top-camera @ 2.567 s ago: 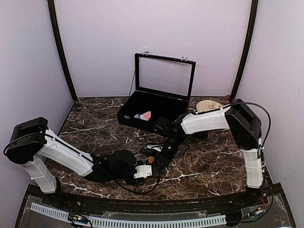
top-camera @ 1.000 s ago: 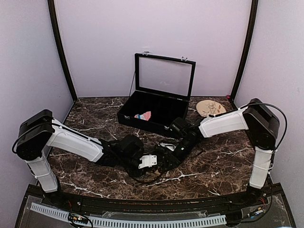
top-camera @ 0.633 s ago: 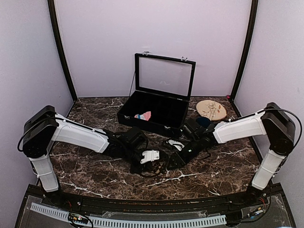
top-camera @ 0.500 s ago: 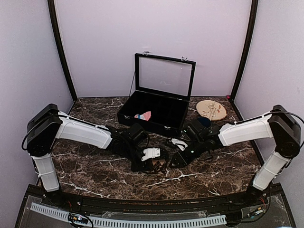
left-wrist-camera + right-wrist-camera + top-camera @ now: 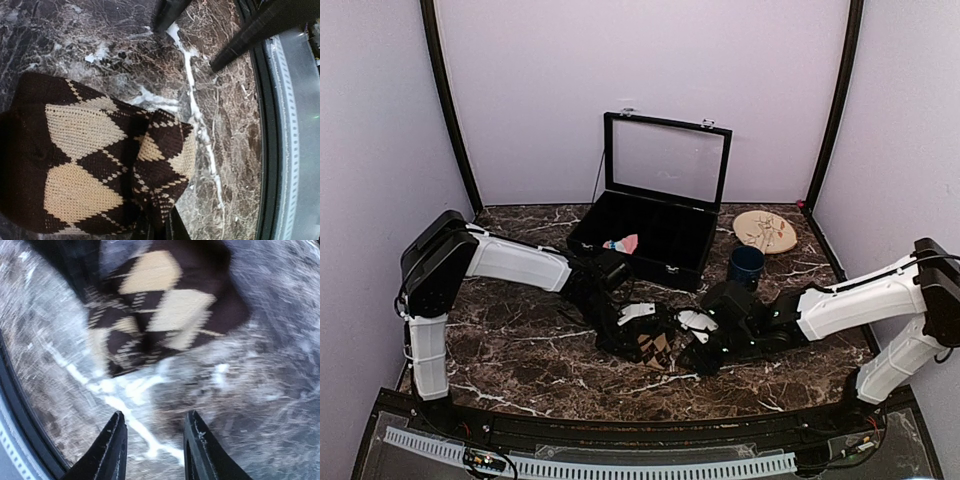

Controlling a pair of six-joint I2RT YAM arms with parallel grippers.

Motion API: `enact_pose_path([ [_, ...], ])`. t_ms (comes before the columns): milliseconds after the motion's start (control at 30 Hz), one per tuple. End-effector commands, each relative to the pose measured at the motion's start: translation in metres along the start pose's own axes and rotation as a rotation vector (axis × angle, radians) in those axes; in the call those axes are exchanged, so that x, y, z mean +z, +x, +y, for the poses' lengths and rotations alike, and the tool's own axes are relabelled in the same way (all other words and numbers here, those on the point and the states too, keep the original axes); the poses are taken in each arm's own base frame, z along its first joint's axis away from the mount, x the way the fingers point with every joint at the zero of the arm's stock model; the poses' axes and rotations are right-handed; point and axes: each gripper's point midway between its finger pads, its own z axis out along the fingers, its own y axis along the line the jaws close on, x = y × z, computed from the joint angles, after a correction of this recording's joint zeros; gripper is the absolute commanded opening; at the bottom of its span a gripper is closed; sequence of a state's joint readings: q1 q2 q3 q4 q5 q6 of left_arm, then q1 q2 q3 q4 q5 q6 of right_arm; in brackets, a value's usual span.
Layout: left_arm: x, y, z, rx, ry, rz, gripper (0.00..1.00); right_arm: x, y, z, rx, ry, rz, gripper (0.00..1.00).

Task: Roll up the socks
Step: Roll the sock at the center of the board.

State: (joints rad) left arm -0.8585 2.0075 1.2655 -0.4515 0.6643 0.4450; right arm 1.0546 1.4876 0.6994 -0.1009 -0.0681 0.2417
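- Left fingers [image 5: 175, 232] are pinched pretty much shut on the folded edge of the brown sock [image 5: 95, 165], at the bottom of the left wrist view.
- Right fingers [image 5: 116, 450] sit roughly half apart with nothing between them, just bare tabletop [image 5: 240, 405]. The sock is further up the frame, not touching them.
- Brown sock is dark with tan argyle diamonds, bunched up with one end flopped over itself. In the top view it lies lower middle, between the two arms.
- Pink sock [image 5: 620, 243] only shows in the top view, inside the open black box [image 5: 660, 268] at the back.
- Right wrist view is blurry; the left wrist one is sharp enough to see the knit.
- Top view also shows a blue cup [image 5: 745, 266] and a wooden disc [image 5: 765, 230] right of the box.
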Motion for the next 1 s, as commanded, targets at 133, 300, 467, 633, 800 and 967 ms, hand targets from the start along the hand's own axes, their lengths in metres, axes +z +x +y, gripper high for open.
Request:
enact_pose_path([
  [133, 0.002, 0.014, -0.011, -0.148, 0.154, 0.04, 0.04, 0.002, -0.022, 0.061, -0.135, -0.107, -0.089, 0.37],
  [300, 0.003, 0.015, -0.01, -0.169, 0.18, 0.044, 0.03, 0.011, -0.025, 0.083, -0.173, -0.138, -0.076, 0.37],
  [467, 0.004, 0.015, -0.011, -0.178, 0.201, 0.046, 0.03, 0.021, -0.028, 0.091, -0.184, -0.145, -0.068, 0.37],
  [633, 0.005, 0.015, -0.011, -0.185, 0.22, 0.048, 0.03, 0.031, -0.027, 0.092, -0.184, -0.144, -0.06, 0.37],
  [800, 0.006, 0.017, -0.011, -0.196, 0.241, 0.048, 0.03, 0.021, -0.06, 0.001, -0.508, 0.447, -0.146, 0.43],
  [967, 0.005, 0.017, -0.011, -0.206, 0.258, 0.046, 0.03, 0.012, -0.068, -0.006, -0.544, 0.514, -0.168, 0.49],
])
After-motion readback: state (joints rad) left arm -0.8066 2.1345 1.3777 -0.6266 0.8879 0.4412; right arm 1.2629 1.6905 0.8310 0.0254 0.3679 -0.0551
